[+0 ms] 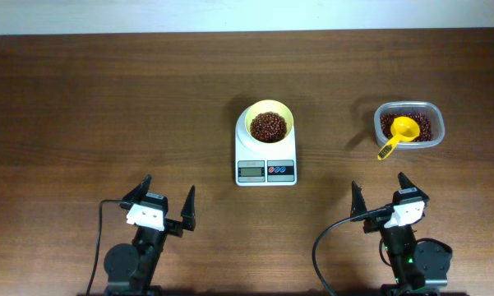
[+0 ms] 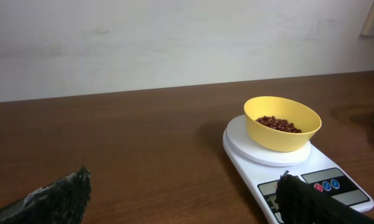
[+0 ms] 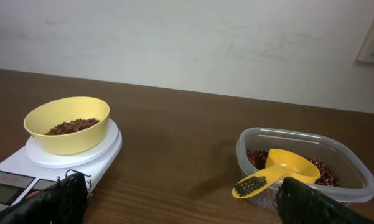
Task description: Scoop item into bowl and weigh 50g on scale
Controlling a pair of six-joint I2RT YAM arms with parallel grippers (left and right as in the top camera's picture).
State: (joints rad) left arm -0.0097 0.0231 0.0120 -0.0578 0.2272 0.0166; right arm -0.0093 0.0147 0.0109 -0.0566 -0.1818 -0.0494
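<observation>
At the middle of the worktop point(image 1: 107, 99), the pale-yellow bowl point(image 1: 248, 119) is sitting on the white kitchen scale point(image 1: 265, 171) with a shallow heap of reddish-brown beans point(image 1: 268, 127) in it, while the yellow scoop point(image 1: 403, 131) is lying in the clear tub point(image 1: 438, 123) of beans well to the right. The left end effector point(image 1: 168, 185) and the right end effector point(image 1: 378, 181) are both hovering at the near edge, fingers spread and gripping nothing. The beans are looking small, hard and loose (likely to roll and scatter, not to be pinched), so the light, rigid scoop is probably asking to be taken by its flat handle jutting over the tub's rim.
</observation>
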